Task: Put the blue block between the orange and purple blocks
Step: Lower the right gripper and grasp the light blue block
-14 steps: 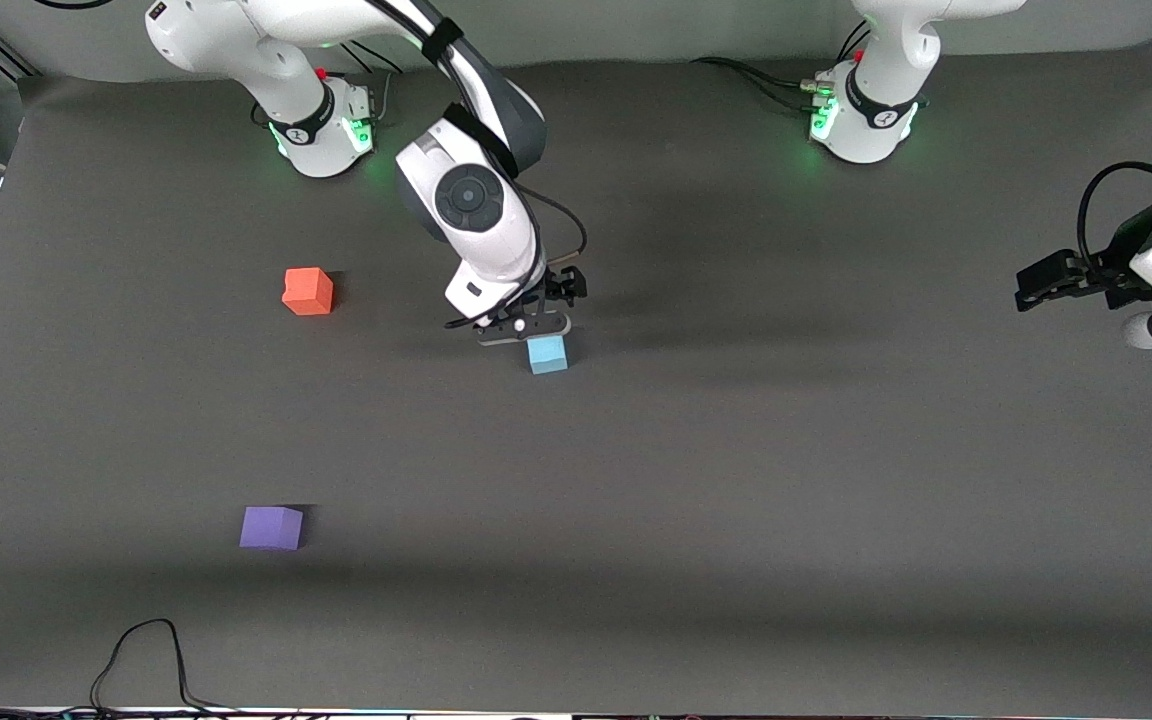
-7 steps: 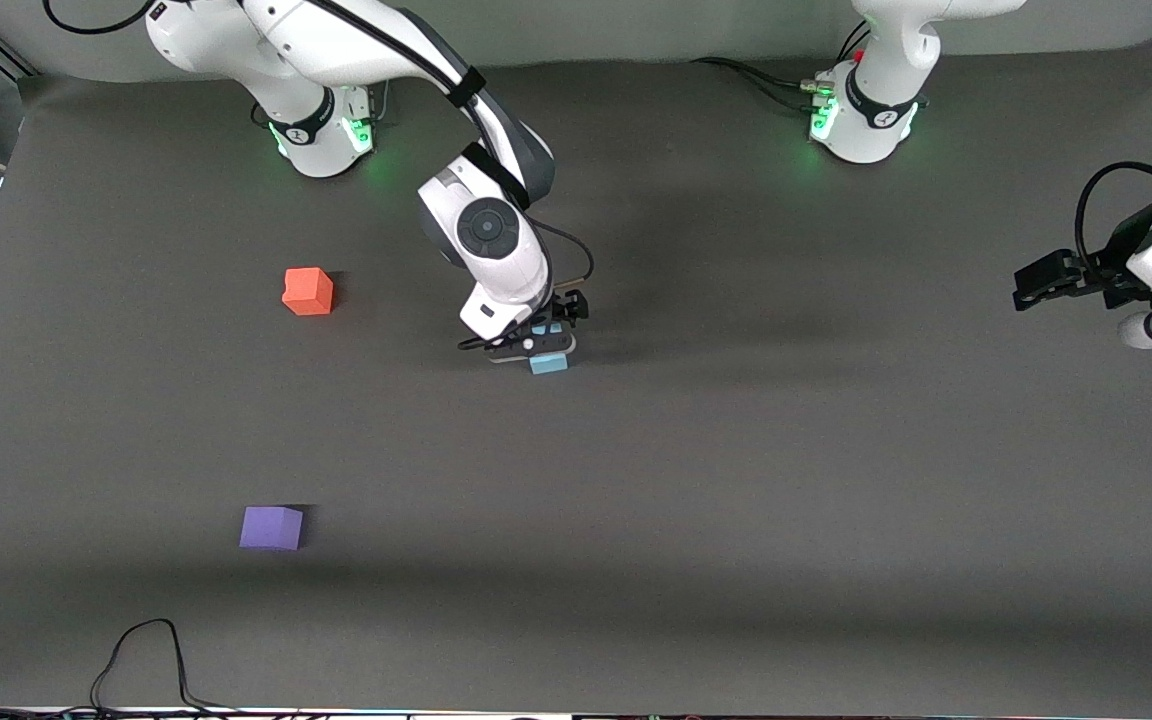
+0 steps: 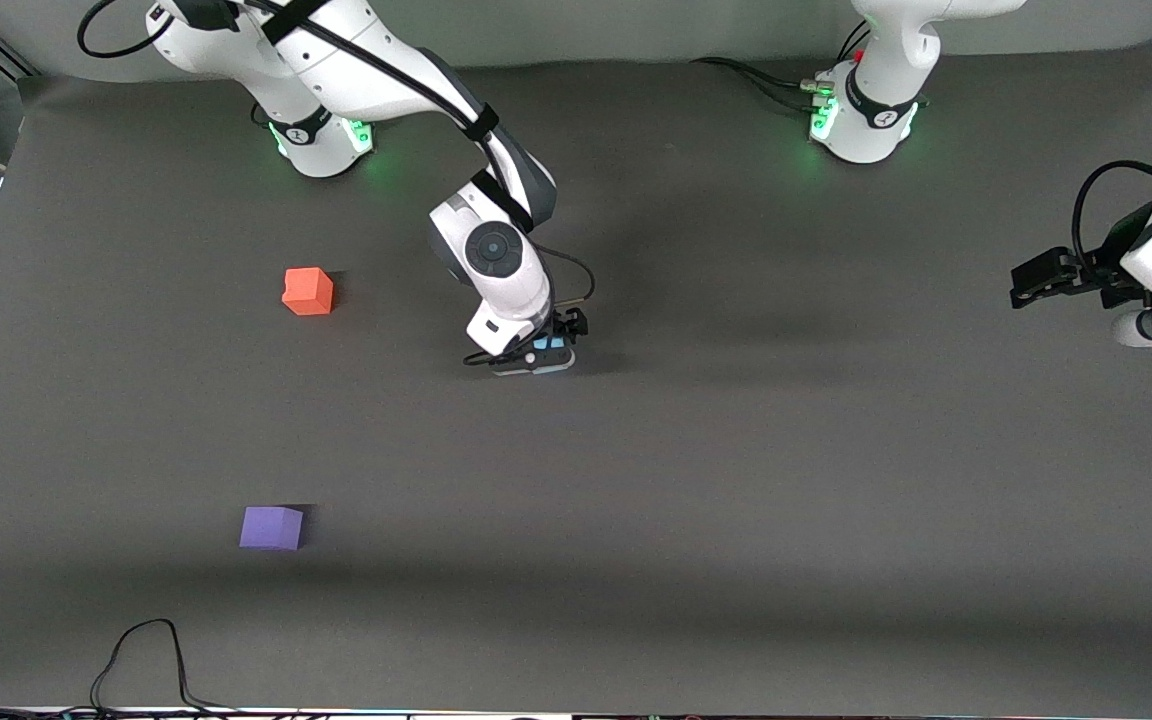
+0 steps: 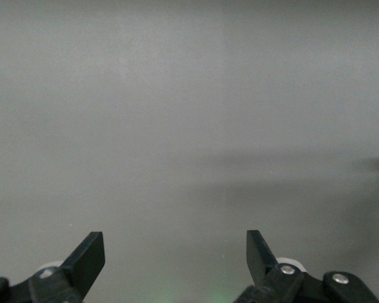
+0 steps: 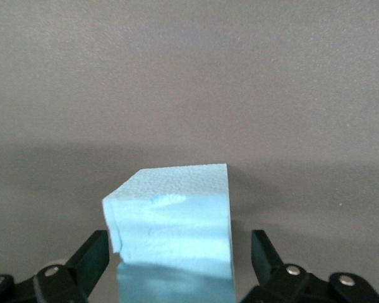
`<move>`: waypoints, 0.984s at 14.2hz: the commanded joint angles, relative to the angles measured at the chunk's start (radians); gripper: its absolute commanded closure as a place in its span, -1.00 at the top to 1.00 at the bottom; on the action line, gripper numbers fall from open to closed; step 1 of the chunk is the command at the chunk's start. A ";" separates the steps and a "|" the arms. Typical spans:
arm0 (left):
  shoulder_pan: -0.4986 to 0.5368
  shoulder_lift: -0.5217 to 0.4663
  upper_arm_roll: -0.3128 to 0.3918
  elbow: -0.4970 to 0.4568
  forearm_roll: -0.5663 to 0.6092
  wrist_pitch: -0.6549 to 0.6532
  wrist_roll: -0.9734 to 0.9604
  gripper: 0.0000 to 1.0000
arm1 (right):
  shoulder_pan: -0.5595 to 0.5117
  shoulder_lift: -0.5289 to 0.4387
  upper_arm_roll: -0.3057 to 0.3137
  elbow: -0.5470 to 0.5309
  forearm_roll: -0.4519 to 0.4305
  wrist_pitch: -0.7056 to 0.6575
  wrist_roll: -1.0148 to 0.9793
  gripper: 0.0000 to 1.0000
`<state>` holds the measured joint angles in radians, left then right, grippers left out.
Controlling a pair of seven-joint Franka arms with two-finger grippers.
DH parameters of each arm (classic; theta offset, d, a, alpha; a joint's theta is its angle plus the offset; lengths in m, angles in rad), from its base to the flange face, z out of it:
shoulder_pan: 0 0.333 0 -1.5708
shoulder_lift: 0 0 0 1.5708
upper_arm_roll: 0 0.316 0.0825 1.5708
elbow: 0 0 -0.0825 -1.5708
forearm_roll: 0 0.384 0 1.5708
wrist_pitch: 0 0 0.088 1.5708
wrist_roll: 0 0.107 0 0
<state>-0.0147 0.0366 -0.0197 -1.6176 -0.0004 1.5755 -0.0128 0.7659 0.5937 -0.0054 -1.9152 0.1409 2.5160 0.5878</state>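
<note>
In the front view, the right gripper [image 3: 543,356] is seen lowered to the grey table cover [image 3: 736,480], around the blue block [image 3: 542,345], of which only small light-blue patches are visible between the black gripper parts. The block is placed near the middle of the table, toward the right arm's end from the centre. The orange block [image 3: 308,291] is found farther toward the right arm's end of the table, at about the same depth as the blue block and well apart from it. The purple block [image 3: 271,527] is set nearer to the front camera than the orange block, almost straight below it in this view. The left gripper [image 3: 1036,283] is held at the left arm's end of the table, where that arm waits. A black cable [image 3: 151,655] is looped on the cover at the edge nearest the camera.

In the left wrist view, 2 black fingertips [image 4: 88,255] are shown spread wide apart, with nothing between them and only bare grey surface in sight.

In the right wrist view, the blue block [image 5: 177,233] is seen standing on the cover between the 2 fingertips [image 5: 95,252], which are spread apart. A gap is left on each side, so the block is not clamped. A rough, dented edge is visible on the block's foam-like face.
</note>
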 commanded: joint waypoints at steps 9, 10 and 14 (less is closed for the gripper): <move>0.007 -0.023 -0.009 -0.021 0.016 -0.022 0.025 1.00 | 0.012 -0.011 -0.016 0.002 -0.038 0.014 0.004 -0.35; 0.007 -0.023 -0.009 -0.021 0.016 -0.022 0.025 1.00 | 0.007 -0.021 -0.016 0.004 -0.038 0.012 0.003 -0.36; 0.001 -0.023 -0.009 -0.021 0.016 -0.022 0.024 1.00 | 0.003 -0.133 -0.048 0.074 -0.037 -0.171 0.003 -0.36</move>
<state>-0.0147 0.0366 -0.0218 -1.6191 0.0003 1.5633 -0.0022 0.7658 0.5449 -0.0356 -1.8766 0.1172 2.4663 0.5875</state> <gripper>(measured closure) 0.000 0.423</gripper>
